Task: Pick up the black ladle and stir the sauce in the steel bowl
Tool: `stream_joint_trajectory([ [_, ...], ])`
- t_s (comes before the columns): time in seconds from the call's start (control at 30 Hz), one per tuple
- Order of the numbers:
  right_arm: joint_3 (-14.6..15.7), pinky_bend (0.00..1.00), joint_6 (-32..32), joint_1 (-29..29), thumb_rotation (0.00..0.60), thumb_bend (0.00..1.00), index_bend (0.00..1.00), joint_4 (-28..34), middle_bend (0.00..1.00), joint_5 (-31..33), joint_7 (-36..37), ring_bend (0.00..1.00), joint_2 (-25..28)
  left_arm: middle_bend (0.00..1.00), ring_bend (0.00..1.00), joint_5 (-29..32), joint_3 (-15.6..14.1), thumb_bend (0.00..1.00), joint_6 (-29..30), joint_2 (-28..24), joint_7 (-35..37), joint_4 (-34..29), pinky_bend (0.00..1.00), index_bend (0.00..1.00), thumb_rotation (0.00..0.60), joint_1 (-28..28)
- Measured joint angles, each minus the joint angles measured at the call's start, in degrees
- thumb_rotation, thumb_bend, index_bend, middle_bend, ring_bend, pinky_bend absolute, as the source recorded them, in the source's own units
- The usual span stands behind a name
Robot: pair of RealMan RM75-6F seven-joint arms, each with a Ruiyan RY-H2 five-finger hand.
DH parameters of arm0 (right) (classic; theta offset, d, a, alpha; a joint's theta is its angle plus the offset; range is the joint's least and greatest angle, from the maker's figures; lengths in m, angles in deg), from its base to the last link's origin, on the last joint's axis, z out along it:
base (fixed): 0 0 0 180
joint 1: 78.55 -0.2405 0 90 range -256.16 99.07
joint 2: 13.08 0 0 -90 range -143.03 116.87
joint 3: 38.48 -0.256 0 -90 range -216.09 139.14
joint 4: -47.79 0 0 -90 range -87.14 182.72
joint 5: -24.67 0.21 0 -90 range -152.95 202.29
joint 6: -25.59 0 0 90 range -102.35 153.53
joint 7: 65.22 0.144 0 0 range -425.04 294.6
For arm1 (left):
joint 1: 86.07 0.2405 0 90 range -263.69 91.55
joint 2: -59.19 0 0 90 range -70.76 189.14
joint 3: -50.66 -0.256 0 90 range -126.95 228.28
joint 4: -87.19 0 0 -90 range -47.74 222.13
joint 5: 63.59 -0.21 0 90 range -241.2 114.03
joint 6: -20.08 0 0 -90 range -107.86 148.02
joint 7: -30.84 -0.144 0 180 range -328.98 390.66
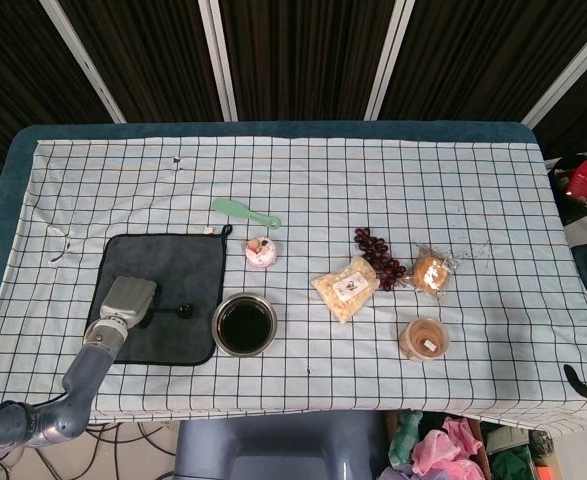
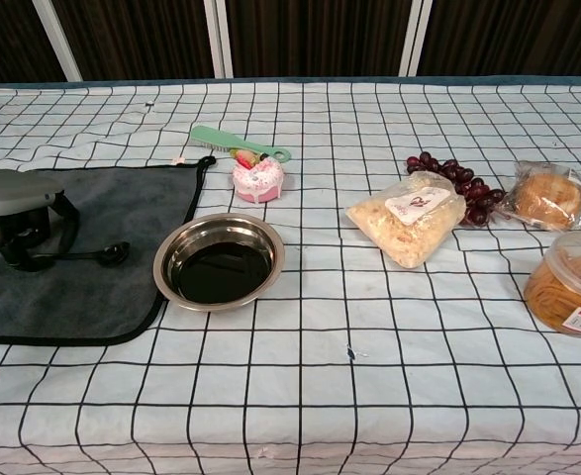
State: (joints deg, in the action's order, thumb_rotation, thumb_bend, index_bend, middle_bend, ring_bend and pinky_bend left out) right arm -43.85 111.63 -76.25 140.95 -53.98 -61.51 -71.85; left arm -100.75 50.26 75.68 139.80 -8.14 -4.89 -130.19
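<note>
The black ladle (image 2: 112, 254) lies on a dark grey mat (image 2: 122, 213), its small round head (image 1: 184, 309) pointing toward the steel bowl (image 1: 244, 324). My left hand (image 2: 15, 210) covers the handle end, with its dark fingers (image 2: 13, 245) curled down around the handle. From the head view the left hand (image 1: 126, 302) sits on the mat's left half. The steel bowl (image 2: 219, 261) holds dark sauce and stands just right of the mat, about a hand's width from the ladle head. My right hand is at the right edge of the head view.
Behind the bowl are a pink cupcake (image 2: 257, 176) and a green comb (image 2: 236, 142). To the right lie a snack bag (image 2: 409, 219), dark grapes (image 2: 460, 183), a wrapped bun (image 2: 549, 197) and a lidded tub (image 2: 571, 282).
</note>
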Motion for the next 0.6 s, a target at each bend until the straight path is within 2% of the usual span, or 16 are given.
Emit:
stream_joint_trajectory([
  [0.6, 0.0, 0.22, -0.1, -0.1, 0.600, 0.22, 0.06, -0.1, 0.01, 0.0, 0.0, 0.08, 0.0, 0.87, 0.89, 0.0, -0.2, 0.39, 0.6, 0.4, -0.4, 0.3, 0.81, 0.55, 0.600, 0.0],
])
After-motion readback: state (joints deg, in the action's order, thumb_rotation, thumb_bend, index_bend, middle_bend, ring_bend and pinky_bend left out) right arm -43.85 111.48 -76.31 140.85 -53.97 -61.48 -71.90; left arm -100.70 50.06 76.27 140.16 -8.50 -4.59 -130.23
